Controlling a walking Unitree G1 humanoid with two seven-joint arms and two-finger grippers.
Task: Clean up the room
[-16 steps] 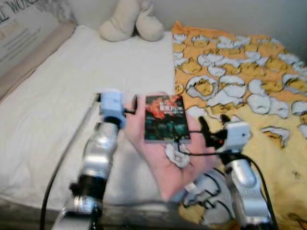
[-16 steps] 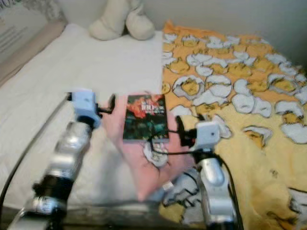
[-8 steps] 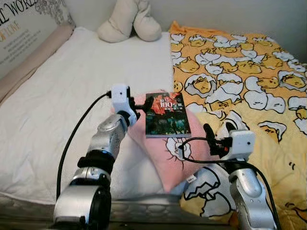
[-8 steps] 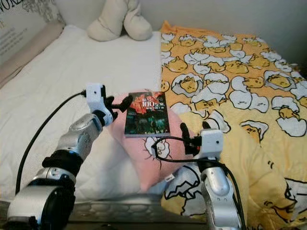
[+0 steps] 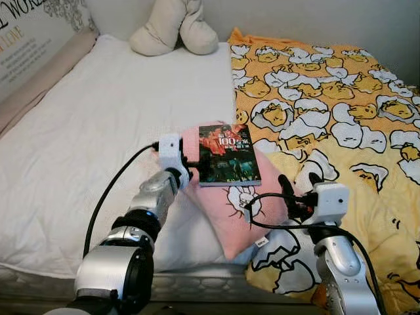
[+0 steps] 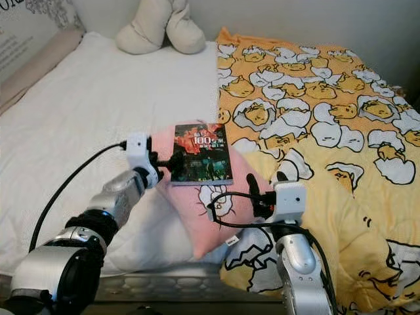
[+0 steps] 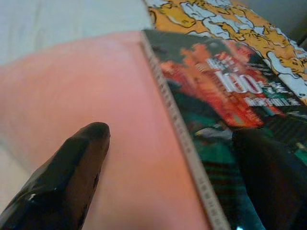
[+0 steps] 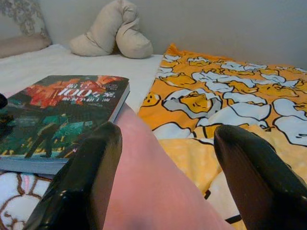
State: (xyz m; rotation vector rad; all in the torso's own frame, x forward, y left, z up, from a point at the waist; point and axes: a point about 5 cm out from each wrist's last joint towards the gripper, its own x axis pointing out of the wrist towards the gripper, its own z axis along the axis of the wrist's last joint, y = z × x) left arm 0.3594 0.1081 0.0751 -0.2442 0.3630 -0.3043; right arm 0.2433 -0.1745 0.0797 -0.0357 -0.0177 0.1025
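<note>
**A:** Mattress [image 5: 79, 131] on the left, bare white, a cream plush [image 5: 174, 26] at its head. Where's the left gripper [image 5: 197, 165]?

**B:** At the spine edge of the book [image 5: 227, 154]. In the left wrist view its fingers [image 7: 67, 177] are spread, one over the pink pillow [image 5: 233, 210] and one over the cover, so they straddle the spine with nothing clamped.

**A:** And the book itself?

**B:** Flat on the pillow, mid-bed, beside the yellow egg-patterned blanket [image 5: 341, 118]. I'd judge it a light, stiff paperback with a glossy cover, so likely slippery. The pillow beneath is soft and will give, so a pinch across the spine edge looks safer than pressing down on the cover.

**A:** Right side?

**B:** The right gripper [image 5: 296, 190] hovers over the pillow's near corner, just short of the book, fingers [image 8: 81, 182] well apart and holding nothing.
</note>
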